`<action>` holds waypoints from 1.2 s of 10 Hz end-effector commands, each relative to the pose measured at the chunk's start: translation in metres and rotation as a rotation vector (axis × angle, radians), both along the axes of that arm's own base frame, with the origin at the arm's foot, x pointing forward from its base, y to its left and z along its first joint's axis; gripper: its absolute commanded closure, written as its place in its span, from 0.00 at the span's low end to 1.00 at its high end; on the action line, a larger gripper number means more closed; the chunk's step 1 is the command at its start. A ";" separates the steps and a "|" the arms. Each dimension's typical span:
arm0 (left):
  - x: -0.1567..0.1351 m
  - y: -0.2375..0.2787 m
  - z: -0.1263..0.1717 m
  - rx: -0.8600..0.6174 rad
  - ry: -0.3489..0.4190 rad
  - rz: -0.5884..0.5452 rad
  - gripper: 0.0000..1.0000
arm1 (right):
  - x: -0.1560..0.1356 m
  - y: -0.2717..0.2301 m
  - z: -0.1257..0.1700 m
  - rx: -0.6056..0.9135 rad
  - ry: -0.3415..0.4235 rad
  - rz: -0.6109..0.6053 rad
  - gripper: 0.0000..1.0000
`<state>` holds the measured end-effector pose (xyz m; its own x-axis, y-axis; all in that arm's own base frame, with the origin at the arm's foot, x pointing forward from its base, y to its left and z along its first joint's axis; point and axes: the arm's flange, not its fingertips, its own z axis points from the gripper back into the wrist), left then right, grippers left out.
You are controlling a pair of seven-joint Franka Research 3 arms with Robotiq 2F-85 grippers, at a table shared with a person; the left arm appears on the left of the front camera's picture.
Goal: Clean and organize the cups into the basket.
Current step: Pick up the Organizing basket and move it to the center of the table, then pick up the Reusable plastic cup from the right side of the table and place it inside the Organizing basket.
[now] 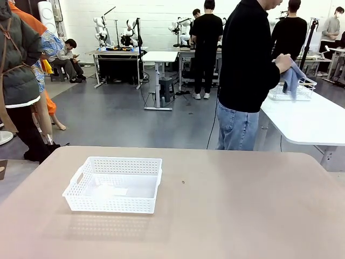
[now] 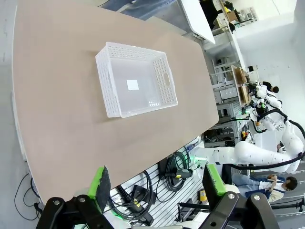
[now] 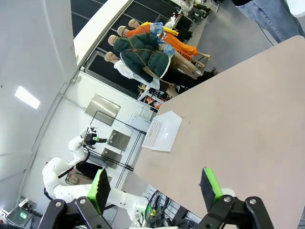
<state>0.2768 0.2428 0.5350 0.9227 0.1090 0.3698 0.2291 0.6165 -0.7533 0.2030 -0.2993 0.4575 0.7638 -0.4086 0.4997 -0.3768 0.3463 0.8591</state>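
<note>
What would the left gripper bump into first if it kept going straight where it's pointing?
Probably the white basket, or the table right beside it; depth is hard to judge. The left gripper is open and nothing else sits in between.

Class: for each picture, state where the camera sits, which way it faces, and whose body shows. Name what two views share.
Front view: robot's side, facing across the table to the person holding a cloth.
Left wrist view: on the left arm, looking down past its open left pincer at the basket.
Right wrist view: on the right arm, looking past its open right pincer along the table.
Shared: the basket.
</note>
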 end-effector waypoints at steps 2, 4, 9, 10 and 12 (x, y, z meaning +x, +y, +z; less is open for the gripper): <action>-0.001 -0.001 0.002 0.003 -0.008 -0.003 0.00 | 0.001 0.002 0.000 0.000 0.009 -0.013 0.00; -0.001 -0.001 0.002 0.003 -0.008 -0.003 0.00 | 0.001 0.002 0.000 0.000 0.009 -0.013 0.00; -0.001 -0.001 0.002 0.003 -0.008 -0.003 0.00 | 0.001 0.002 0.000 0.000 0.009 -0.013 0.00; -0.001 -0.001 0.002 0.003 -0.008 -0.003 0.00 | 0.001 0.002 0.000 0.000 0.009 -0.013 0.00; -0.001 -0.001 0.002 0.003 -0.008 -0.003 0.00 | 0.001 0.002 0.000 0.000 0.009 -0.013 0.00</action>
